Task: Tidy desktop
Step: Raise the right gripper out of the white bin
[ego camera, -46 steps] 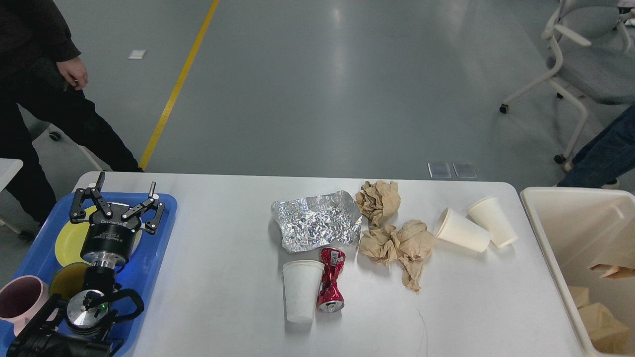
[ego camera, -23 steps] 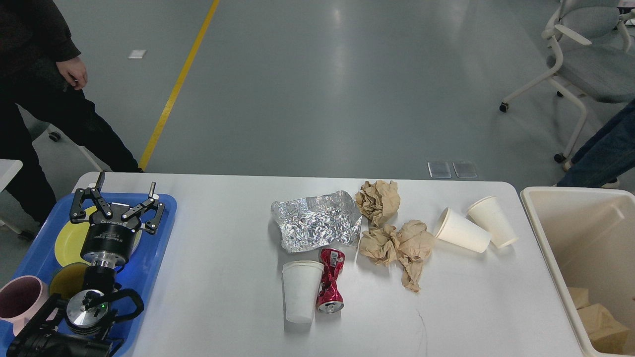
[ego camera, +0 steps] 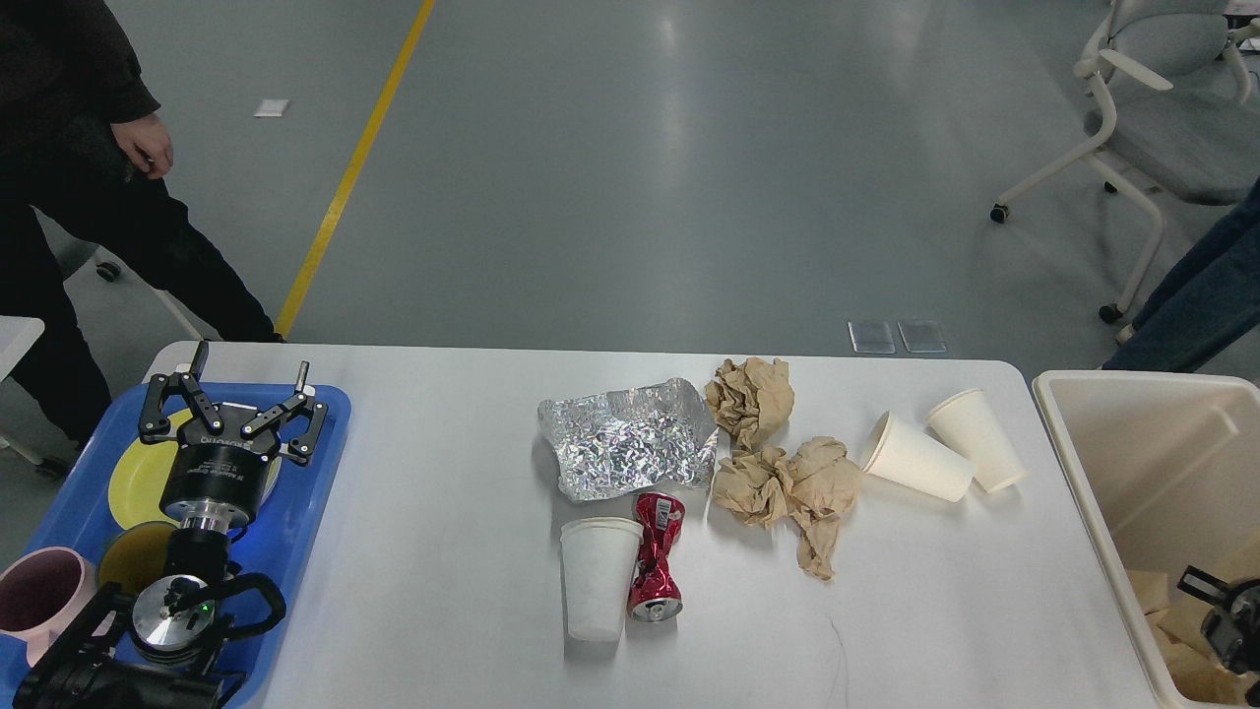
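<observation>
The white desktop point(ego camera: 453, 611) carries litter in its middle and right. A crumpled foil sheet point(ego camera: 630, 438) lies beside two brown paper wads point(ego camera: 750, 394) point(ego camera: 787, 487). A crushed red can point(ego camera: 658, 556) lies against a white paper cup point(ego camera: 598, 576) on its side. Two more paper cups point(ego camera: 915, 458) point(ego camera: 976, 438) lie on their sides at the right. My left gripper point(ego camera: 251, 369) is open and empty above the blue tray point(ego camera: 305, 492). Only a dark part of my right gripper point(ego camera: 1226, 611) shows, over the cream bin point(ego camera: 1083, 473); its fingers cannot be told apart.
The blue tray holds a yellow plate point(ego camera: 133, 478), a dark bowl point(ego camera: 128, 556) and a pink cup point(ego camera: 39, 591). Brown paper point(ego camera: 1147, 591) lies in the bin. A person point(ego camera: 89, 197) stands at the far left; an office chair point(ego camera: 1162, 128) and another person's leg point(ego camera: 1196, 300) are at the right.
A brown piece at the right edge over the bin is gone from view. My right gripper has come into view at the bottom right over the bin. The left arm has not moved.
</observation>
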`<state>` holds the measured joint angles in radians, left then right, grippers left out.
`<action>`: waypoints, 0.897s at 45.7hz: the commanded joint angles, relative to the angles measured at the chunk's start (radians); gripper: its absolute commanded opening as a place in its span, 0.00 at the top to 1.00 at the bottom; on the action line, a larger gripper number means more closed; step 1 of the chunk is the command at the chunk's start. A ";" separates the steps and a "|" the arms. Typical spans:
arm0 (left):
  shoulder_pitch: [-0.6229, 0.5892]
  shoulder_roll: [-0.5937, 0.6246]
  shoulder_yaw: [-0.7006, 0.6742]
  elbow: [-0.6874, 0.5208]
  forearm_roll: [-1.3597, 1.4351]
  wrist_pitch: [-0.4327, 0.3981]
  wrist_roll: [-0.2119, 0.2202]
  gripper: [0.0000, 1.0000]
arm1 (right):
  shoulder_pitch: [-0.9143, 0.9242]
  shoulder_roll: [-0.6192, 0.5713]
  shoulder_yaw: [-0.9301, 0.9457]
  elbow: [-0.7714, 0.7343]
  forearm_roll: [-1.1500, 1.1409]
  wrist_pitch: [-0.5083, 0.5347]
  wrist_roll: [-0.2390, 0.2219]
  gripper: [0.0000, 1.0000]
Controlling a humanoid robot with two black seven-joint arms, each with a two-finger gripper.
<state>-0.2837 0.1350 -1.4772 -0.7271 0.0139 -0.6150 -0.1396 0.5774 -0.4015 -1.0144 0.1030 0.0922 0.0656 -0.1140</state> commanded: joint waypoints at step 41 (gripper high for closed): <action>0.000 0.000 0.000 0.000 0.000 0.001 0.000 0.04 | 0.195 -0.099 -0.007 0.116 -0.017 0.190 0.000 0.00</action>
<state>-0.2838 0.1350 -1.4772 -0.7271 0.0138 -0.6141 -0.1396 0.6558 -0.4533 -1.0148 0.1669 0.0883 0.1185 -0.1136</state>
